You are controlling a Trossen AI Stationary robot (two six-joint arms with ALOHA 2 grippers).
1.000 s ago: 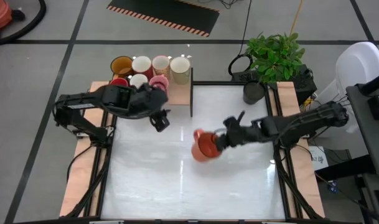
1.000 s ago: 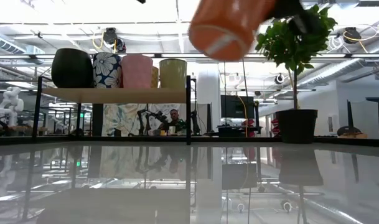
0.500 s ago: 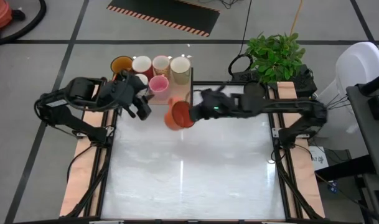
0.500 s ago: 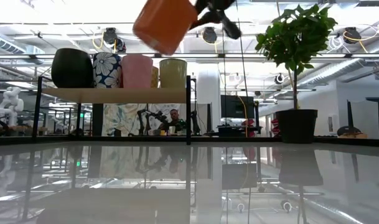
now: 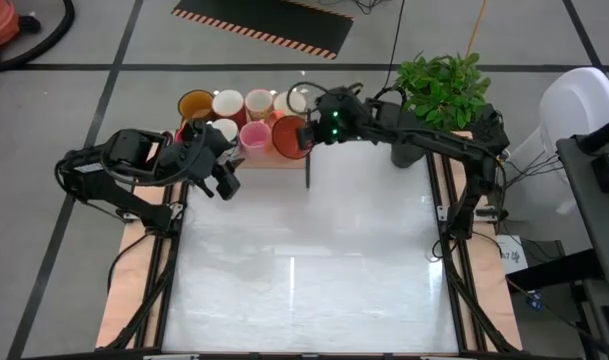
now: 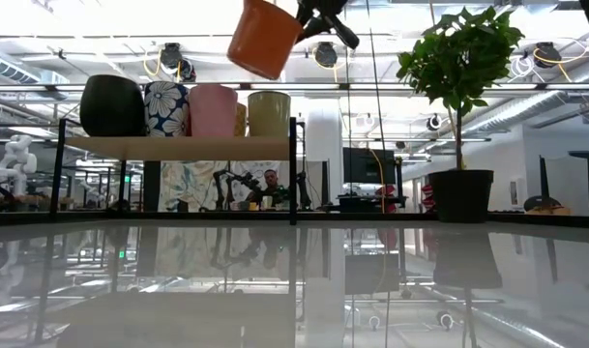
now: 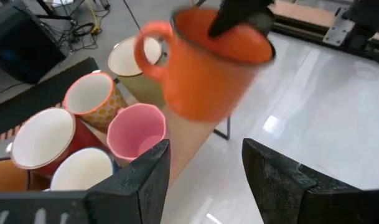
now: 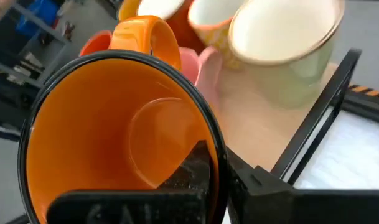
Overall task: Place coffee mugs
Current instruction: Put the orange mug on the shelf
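Now you are mid-placement: the orange mug hangs tilted above the wooden shelf, beside the pink mug and in front of the cream mug, not yet set down. Right gripper is clamped on its rim, one finger inside the cup. Next, I judge, you level the mug, lower it into the bare spot, then release. Left gripper waits just off the shelf's edge, fingers apart, holding nothing.
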